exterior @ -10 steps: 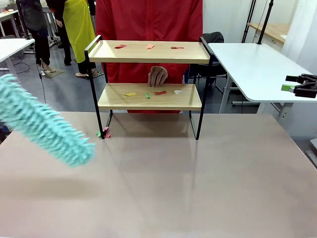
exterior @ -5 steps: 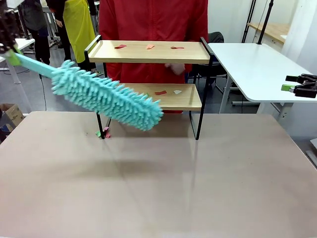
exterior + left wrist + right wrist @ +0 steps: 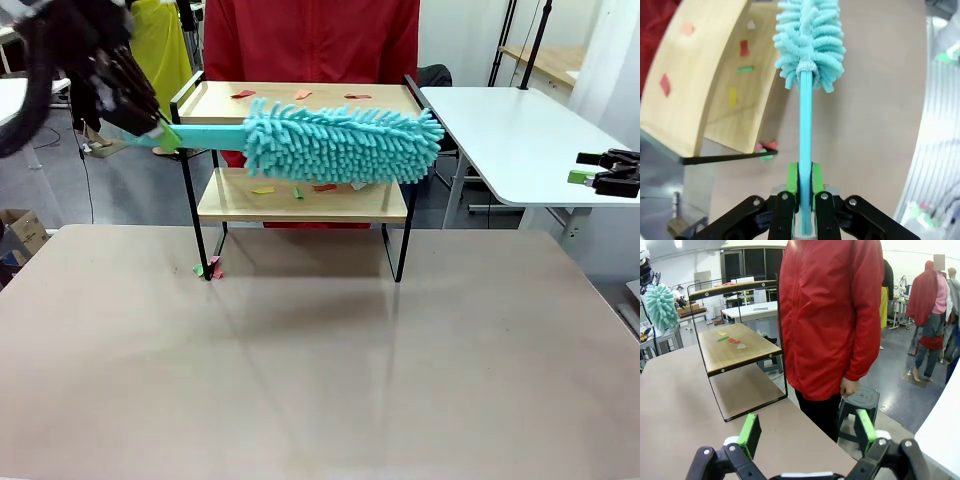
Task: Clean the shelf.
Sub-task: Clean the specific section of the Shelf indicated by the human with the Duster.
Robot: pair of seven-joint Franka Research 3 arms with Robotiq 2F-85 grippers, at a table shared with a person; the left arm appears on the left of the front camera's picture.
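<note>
— Front view: what changed?
— My left gripper (image 3: 158, 135) swung the duster (image 3: 340, 143) sideways. Its head now hangs level before the shelf (image 3: 215, 105), which stands at the far edge. Scraps (image 3: 263, 190) remain on both boards.
— Left wrist?
— Pads (image 3: 792, 175) pinch the handle (image 3: 806, 125).
— Right wrist?
— My right gripper (image 3: 805, 432) is spread, empty. I judge sweeping can start.

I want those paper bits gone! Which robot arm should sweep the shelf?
Left. The left gripper clamps the teal duster, whose fluffy head hangs by the shelf. The right gripper is open, empty, off to the side.
</note>
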